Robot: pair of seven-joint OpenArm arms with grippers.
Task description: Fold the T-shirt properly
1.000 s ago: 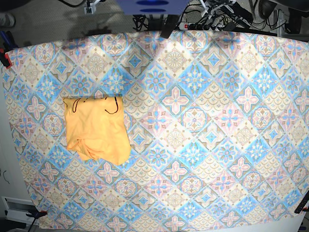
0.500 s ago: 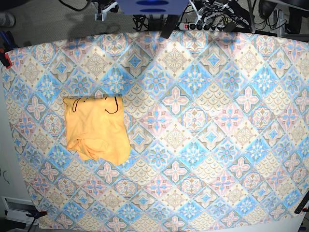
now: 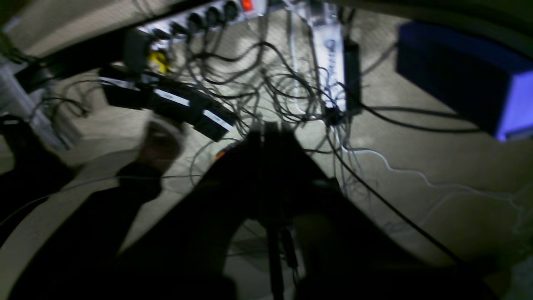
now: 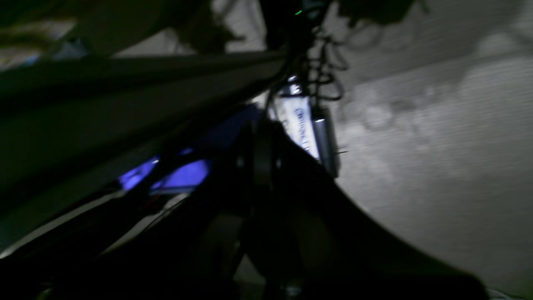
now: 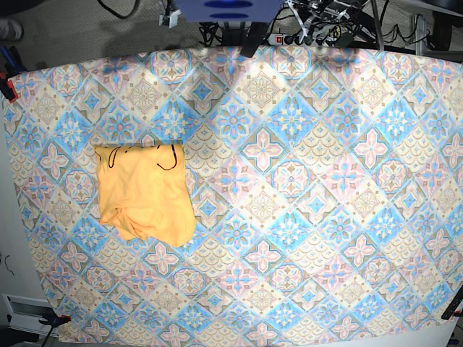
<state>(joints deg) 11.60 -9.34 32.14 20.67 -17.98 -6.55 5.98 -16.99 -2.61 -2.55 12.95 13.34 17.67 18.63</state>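
The yellow-orange T-shirt [image 5: 145, 193] lies folded into a compact, roughly rectangular bundle on the left part of the table, its dark neck trim at the far edge and its near edge bunched. Both arms are pulled back beyond the table's far edge, far from the shirt. In the left wrist view my left gripper [image 3: 266, 127] is a dark shape with its fingers pressed together, nothing between them, over a floor of cables. My right gripper [image 4: 260, 129] is also dark, shut and holding nothing, in the blurred right wrist view.
A blue-and-pink tile-patterned cloth [image 5: 304, 188] covers the whole table. Behind the far edge sit a blue box [image 5: 228, 7], power strips [image 3: 329, 54] and tangled cables [image 5: 318, 18]. Red clamps hold the cloth at the left edge [image 5: 7, 88].
Both arms' ends at the top edge have shifted toward the centre, behind the table. The T-shirt has not moved.
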